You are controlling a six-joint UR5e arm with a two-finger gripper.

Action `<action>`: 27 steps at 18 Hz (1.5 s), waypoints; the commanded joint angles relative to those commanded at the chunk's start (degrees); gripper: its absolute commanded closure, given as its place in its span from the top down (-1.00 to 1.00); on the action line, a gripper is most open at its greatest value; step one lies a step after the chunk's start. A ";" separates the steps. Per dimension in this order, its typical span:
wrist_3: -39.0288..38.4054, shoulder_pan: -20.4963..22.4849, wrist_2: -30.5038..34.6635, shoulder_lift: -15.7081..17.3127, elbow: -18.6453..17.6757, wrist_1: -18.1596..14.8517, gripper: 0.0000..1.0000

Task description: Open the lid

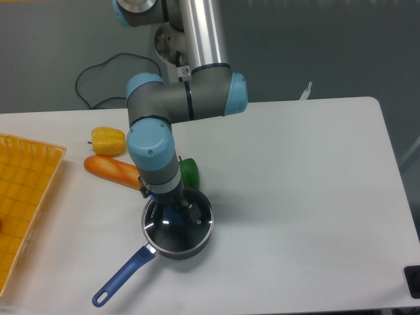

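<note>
On saucepan [131, 269], round glass lid [187, 233] with silver rim

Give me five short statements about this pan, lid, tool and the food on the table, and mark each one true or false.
1. The lid sits on the saucepan. True.
2. The tool is down at the lid's blue knob. True; whether it is clamped cannot be told.
3. The saucepan's handle points toward the far right corner of the table. False: it points toward the near left.
4. The carrot lies inside the yellow basket. False: it lies on the table, beside the yellow pepper.
5. A green vegetable sits just behind the saucepan, partly hidden by the arm. True.
</note>
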 joint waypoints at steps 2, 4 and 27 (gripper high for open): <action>0.09 0.00 0.00 0.00 0.09 0.00 1.00; 0.09 0.00 0.00 -0.09 0.09 0.00 1.00; -0.70 0.09 0.09 -0.26 1.23 -0.18 0.03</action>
